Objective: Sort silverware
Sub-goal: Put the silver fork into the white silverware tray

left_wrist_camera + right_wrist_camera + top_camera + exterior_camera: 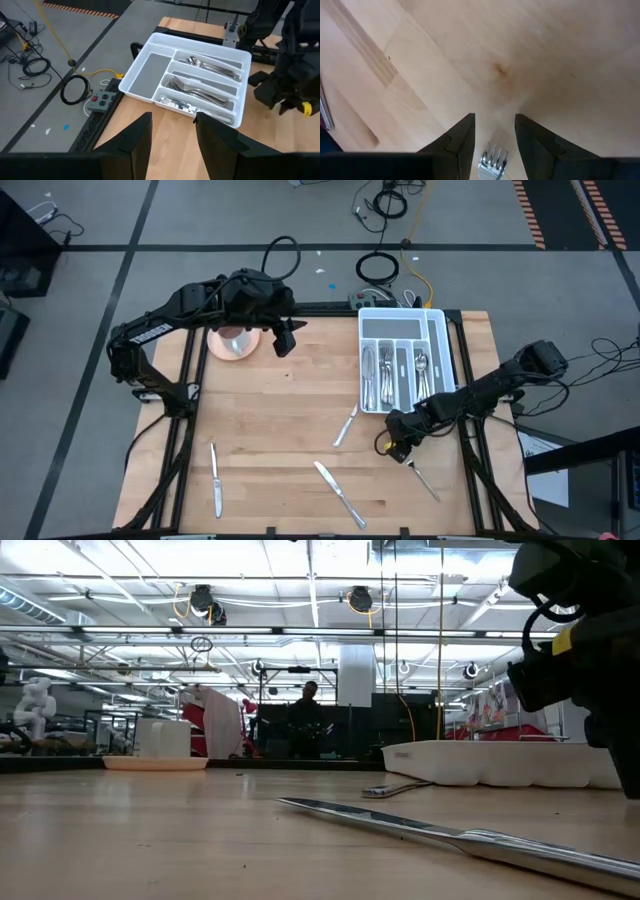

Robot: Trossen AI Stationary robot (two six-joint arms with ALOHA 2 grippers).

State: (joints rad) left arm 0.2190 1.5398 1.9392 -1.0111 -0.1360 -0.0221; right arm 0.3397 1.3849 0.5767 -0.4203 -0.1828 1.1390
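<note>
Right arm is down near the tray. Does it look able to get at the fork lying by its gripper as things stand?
Probably yes. The right gripper hangs over the fork, whose tines show between its open fingers, with only bare table around. Nothing seems to block a straight descent.

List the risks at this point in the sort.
1. The right gripper stands open over only the tines of the fork; closing so near the end could tip or drop it.
2. Carrying it to the white tray, the arm could clip the tray's rim.
3. The left gripper hangs open near the pink bowl.
</note>
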